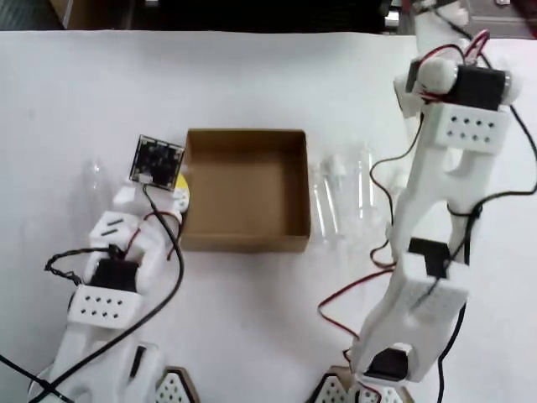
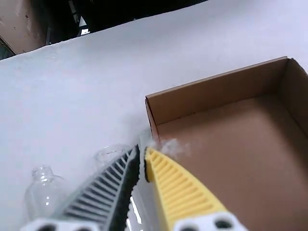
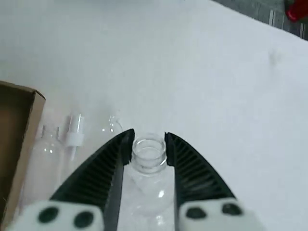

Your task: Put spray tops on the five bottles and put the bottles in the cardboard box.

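My left gripper (image 2: pixel 142 151) hangs by the left wall of the open cardboard box (image 2: pixel 226 159). Its grey and yellow fingers are shut on a thin pale spray top (image 2: pixel 145 139) whose white end pokes out past the tips. In the high view this gripper (image 1: pixel 179 191) sits against the box's (image 1: pixel 244 189) left wall. My right gripper (image 3: pixel 148 138) is shut on the neck of a clear bottle (image 3: pixel 149 161), whose open mouth points away. Beyond it, a white spray top (image 3: pixel 74 134) and another bottle (image 3: pixel 46 142) lie beside the box wall (image 3: pixel 19 139).
Two clear bottles (image 2: pixel 42 191) (image 2: pixel 108 154) lie on the white table left of the box; one shows in the high view (image 1: pixel 92 179). Several bottles and tops (image 1: pixel 340 193) lie between the box and the right arm (image 1: pixel 428 210). Cables trail near both arm bases.
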